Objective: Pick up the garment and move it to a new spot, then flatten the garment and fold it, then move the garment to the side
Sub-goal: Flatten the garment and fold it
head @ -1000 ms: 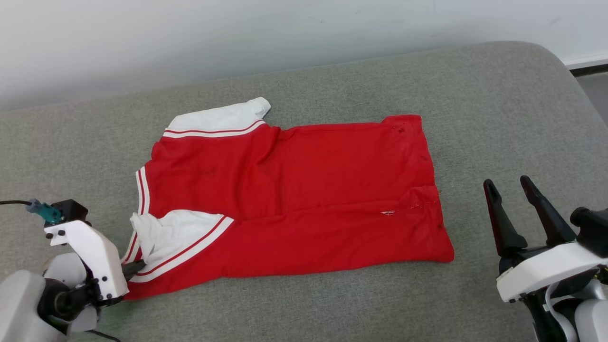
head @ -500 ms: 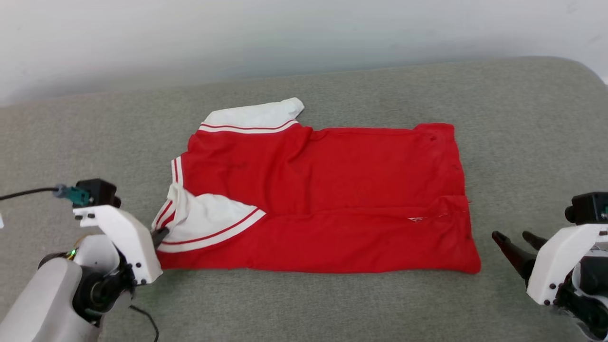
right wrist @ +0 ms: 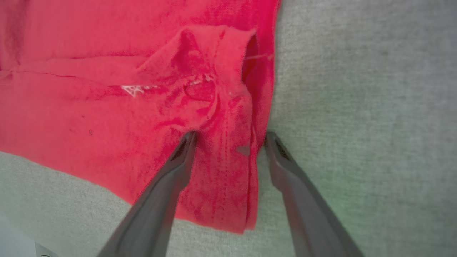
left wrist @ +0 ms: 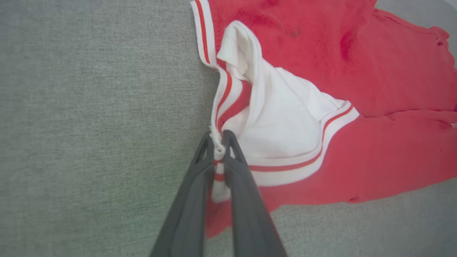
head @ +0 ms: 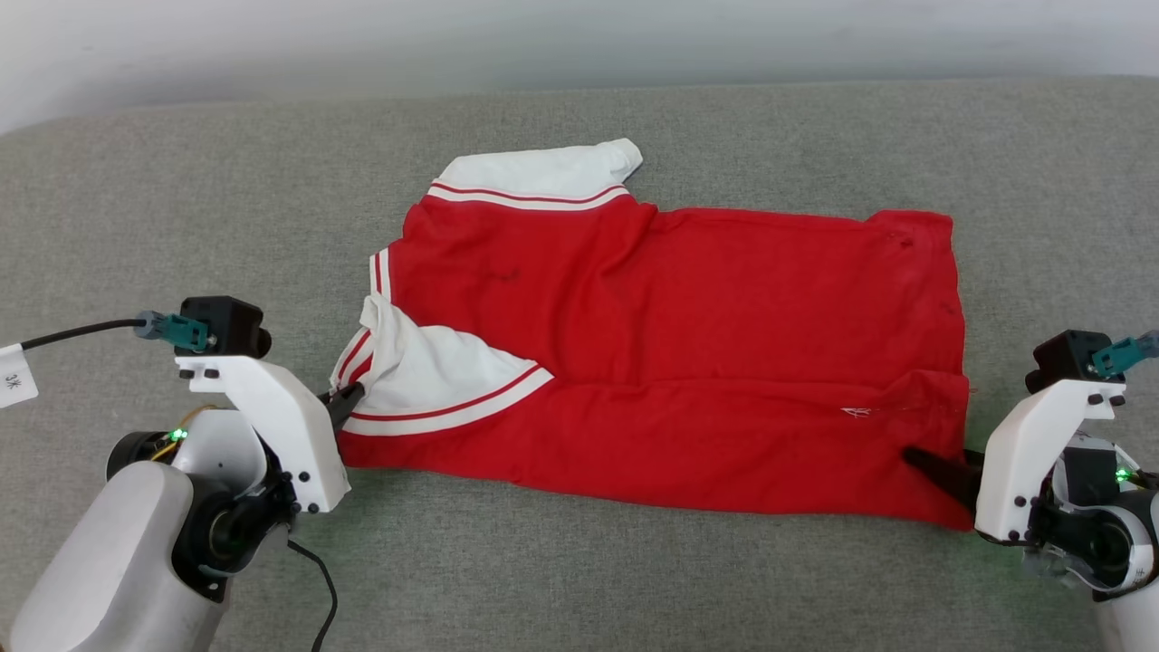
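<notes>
**Left clamps the trim, right lines up on the hem**

The left gripper (left wrist: pixel 219 137) is nipped shut on the striped trim (left wrist: pixel 223 89). A sliver of red-and-white band is squeezed between its fingers, and the white sleeve (left wrist: pixel 285 132) bunches just beyond the tips. The right gripper (right wrist: pixel 230 135) stands wide open astride the hem (right wrist: pixel 250 200), holding nothing. One finger lies on red cloth, the other just off the edge on the grey cushion (head: pixel 181 226).

The garment (head: pixel 688 344) lies flat between the two grippers. It looks light and limp and should sag wherever it is unsupported. The seamed edges, trim and hem, look like the safest holds, though so thin a pinch could slip.

A second ago the left jaws had not yet closed. The right gripper stood well clear of the hem with its fingers raised, and now it is at the corner. The head camera has shifted too.
</notes>
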Controlling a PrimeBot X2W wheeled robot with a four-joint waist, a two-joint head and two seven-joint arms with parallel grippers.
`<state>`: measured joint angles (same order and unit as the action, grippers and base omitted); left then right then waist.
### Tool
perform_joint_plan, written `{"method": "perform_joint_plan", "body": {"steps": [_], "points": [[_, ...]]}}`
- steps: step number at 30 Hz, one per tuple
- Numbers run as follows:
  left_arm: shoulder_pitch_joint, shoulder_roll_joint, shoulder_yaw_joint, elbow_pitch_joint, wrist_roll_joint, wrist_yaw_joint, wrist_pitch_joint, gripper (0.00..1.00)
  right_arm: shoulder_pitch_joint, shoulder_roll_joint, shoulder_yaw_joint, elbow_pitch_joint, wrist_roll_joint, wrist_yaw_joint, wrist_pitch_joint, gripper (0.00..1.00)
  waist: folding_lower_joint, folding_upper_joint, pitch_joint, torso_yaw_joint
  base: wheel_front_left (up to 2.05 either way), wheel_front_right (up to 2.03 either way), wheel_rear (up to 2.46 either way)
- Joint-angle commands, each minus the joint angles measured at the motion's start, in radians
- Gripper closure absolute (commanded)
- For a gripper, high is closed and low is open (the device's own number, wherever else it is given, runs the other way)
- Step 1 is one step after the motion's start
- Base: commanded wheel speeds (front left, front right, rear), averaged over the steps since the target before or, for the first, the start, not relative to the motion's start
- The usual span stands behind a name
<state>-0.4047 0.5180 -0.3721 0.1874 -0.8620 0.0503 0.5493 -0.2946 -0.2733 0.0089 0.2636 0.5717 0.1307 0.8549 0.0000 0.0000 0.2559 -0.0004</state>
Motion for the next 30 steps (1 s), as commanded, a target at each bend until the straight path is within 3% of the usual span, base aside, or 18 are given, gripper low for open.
{"method": "perform_joint_plan", "body": {"steps": [1,8,19,25,30], "points": [[-0.009,-0.007,-0.001,-0.006,0.003,0.007,-0.005,1.0,0.001,0.024,0.025,0.043,0.013,0.0,0.013,1.0,0.0,0.0,0.006,0.004,0.0,0.0,0.0],[0.017,-0.015,0.005,0.0,-0.003,0.011,-0.03,1.0,-0.034,-0.007,0.044,0.043,0.018,0.0,-0.025,1.0,0.0,0.0,-0.016,-0.001,0.0,0.0,0.0],[0.139,-0.028,0.017,0.012,-0.015,0.013,-0.116,1.0,0.019,-0.034,0.094,0.005,0.036,0.0,-0.08,1.0,0.0,0.0,-0.166,-0.007,0.0,0.0,0.0],[0.242,-0.022,0.033,-0.032,-0.022,0.042,-0.16,1.0,0.084,-0.047,0.099,-0.028,0.032,0.0,-0.067,1.0,0.0,0.0,-0.245,0.004,0.0,0.0,0.0],[0.361,-0.006,0.048,-0.112,-0.03,0.096,-0.174,1.0,0.159,-0.058,0.093,-0.085,0.035,0.0,-0.044,1.0,0.0,0.0,-0.278,0.012,0.0,0.0,0.0]]}}
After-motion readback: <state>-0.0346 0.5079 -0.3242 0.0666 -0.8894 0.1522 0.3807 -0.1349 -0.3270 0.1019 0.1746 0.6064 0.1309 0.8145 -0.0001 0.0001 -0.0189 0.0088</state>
